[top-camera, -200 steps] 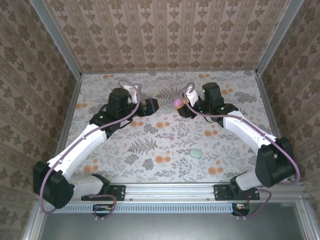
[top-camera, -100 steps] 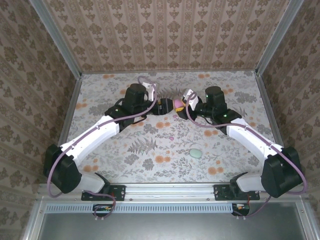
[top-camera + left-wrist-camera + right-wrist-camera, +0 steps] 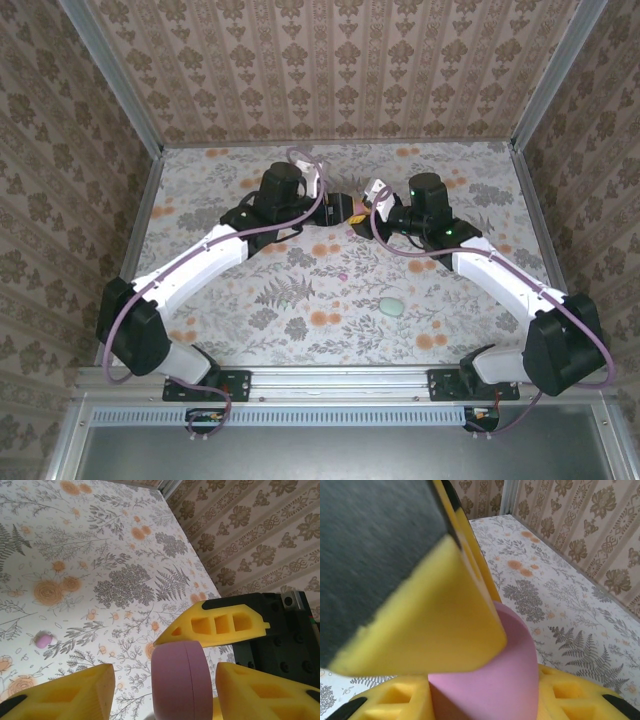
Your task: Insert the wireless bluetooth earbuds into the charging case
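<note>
The right gripper [image 3: 512, 666] squeezes the pink charging case [image 3: 485, 695] tight, above the table [image 3: 250, 320], nearer its far edge. The left gripper [image 3: 162, 675] sits around the same case, fingers apart, with a gap on one side. A tiny purple earbud [image 3: 43, 640] lies near the table's middle. A green case [image 3: 390, 305] lies nearer the front edge.

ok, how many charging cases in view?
2. Pink case raised at the far middle; mint case lying on the table, nearer the front right. More may be hidden.
</note>
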`<state>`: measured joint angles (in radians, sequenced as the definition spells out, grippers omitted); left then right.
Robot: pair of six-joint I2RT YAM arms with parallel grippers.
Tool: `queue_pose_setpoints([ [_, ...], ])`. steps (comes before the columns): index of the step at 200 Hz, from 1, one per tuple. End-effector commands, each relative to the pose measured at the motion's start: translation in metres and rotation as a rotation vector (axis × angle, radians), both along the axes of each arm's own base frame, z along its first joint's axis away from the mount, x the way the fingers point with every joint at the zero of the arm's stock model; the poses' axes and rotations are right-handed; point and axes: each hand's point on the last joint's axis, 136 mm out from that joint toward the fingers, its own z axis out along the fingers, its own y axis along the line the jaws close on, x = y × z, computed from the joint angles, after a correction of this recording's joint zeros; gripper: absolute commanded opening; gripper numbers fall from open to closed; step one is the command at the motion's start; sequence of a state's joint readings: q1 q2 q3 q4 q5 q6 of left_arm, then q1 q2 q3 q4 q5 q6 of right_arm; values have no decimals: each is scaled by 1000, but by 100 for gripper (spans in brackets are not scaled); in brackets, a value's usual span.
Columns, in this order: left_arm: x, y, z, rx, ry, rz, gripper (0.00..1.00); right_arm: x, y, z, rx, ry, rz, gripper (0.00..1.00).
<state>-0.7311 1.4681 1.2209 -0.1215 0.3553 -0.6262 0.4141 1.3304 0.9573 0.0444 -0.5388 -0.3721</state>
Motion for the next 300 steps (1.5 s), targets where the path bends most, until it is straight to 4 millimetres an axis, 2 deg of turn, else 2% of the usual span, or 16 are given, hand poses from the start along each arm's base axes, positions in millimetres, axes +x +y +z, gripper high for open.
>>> queue_pose_setpoints([
  [1,-3,-10,16,-37,-16,-33,52,-8,4,20,26,-73,32,38],
  [13,-4,-12,16,-38,-10,-39,48,-8,3,21,29,-80,27,38],
  [27,-4,-11,17,-39,-6,-34,38,-7,2,22,31,-85,20,39],
  [46,-3,-8,19,-43,-9,-14,34,-7,1,22,26,-90,14,40],
  [64,-3,-5,24,-52,-20,0,25,-7,0,22,20,-92,8,41],
  [81,-3,-1,26,-57,-23,18,17,-9,-1,24,20,-98,7,45],
  [108,0,6,34,-95,-22,57,15,-13,-6,39,53,-137,-11,62],
  [132,6,11,48,-261,31,111,11,-15,-21,61,183,-231,-72,67],
  [148,7,12,58,-376,64,125,10,-13,-37,75,306,-235,-103,65],
  [159,7,13,63,-413,82,124,9,-15,-39,77,335,-202,-64,65],
  [194,2,12,73,-448,121,114,9,-27,-28,74,321,-154,70,63],
  [225,-3,11,88,-508,124,90,9,-31,-17,74,268,-230,106,63],
  [255,-11,1,102,-537,117,40,9,-19,-15,84,297,-282,61,64],
  [277,-15,0,105,-536,113,31,9,-7,-22,93,350,-321,-3,65],
  [300,-17,3,106,-535,106,34,8,-4,-20,96,358,-319,22,66],
])
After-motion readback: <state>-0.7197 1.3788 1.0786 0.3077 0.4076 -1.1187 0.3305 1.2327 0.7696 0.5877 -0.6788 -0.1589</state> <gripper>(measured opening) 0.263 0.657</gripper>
